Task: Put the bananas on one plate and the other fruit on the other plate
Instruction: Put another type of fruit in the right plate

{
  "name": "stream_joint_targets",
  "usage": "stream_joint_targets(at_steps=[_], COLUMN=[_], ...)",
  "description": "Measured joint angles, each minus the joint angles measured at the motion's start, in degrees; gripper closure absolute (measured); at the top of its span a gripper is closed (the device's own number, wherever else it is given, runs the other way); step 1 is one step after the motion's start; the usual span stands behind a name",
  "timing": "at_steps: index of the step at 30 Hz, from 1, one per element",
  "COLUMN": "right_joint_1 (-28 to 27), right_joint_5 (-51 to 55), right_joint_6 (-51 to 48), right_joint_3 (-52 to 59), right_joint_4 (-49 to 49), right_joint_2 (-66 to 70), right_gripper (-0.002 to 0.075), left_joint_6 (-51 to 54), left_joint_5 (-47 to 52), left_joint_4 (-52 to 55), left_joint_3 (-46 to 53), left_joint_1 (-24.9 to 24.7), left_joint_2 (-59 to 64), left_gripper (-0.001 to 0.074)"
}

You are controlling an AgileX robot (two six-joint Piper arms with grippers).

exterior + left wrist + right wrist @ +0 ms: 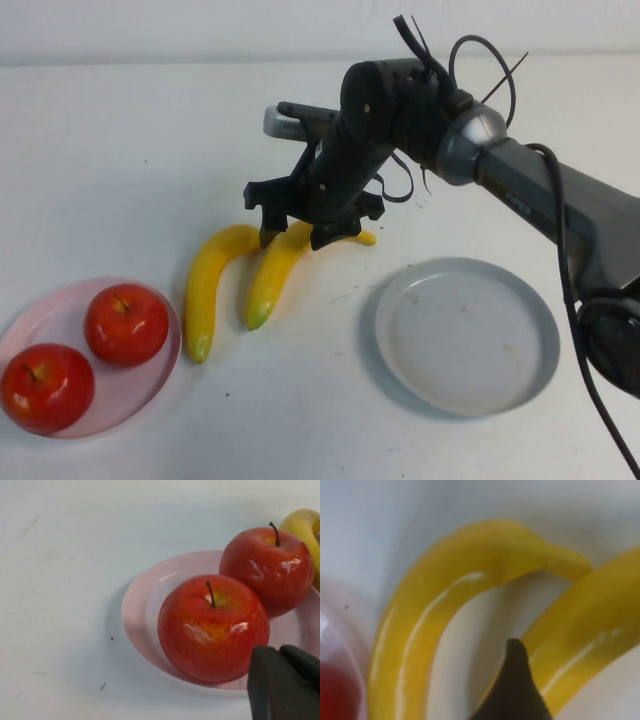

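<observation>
Two yellow bananas lie side by side mid-table, the left banana point(208, 290) and the right banana point(274, 275). My right gripper point(297, 238) is open, low over the right banana's upper end, one finger on each side. In the right wrist view one fingertip point(515, 675) sits between the left banana point(460, 575) and the right banana point(590, 630). Two red apples point(126, 323) point(47, 387) rest on the pink plate point(155, 385). The grey plate point(465, 335) holds nothing. My left gripper point(281, 652) is shut and empty beside the near apple point(212, 627); it is out of the high view.
The right arm point(560, 200) and its cables reach in from the right, above the grey plate's far side. The pink plate sits at the table's front left corner, close to the left banana's green tip point(199, 350).
</observation>
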Motion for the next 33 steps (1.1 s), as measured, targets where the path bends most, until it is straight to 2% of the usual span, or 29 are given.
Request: stream_joint_targets(at_steps=[13, 17, 24, 33], right_joint_1=[0.14, 0.14, 0.14, 0.14], right_joint_5=[1.58, 3.69, 4.77, 6.78], right_joint_6=[0.76, 0.48, -2.03, -5.83], right_joint_3=[-5.35, -5.35, -5.35, -8.13], right_joint_4=[-4.17, -6.42, -7.53, -7.65], right_joint_2=[5.77, 5.82, 5.82, 5.46], right_gripper=[0.0242, 0.029, 0.042, 0.0424], left_joint_6=[0.0, 0.0, 0.0, 0.0], left_joint_5=[0.0, 0.0, 0.0, 0.0], left_joint_4=[0.09, 0.09, 0.09, 0.09], left_joint_3=[0.0, 0.0, 0.0, 0.0], left_joint_1=[0.0, 0.0, 0.0, 0.0], left_joint_2=[0.0, 0.0, 0.0, 0.0], left_gripper=[0.0738, 0.0738, 0.0738, 0.0738])
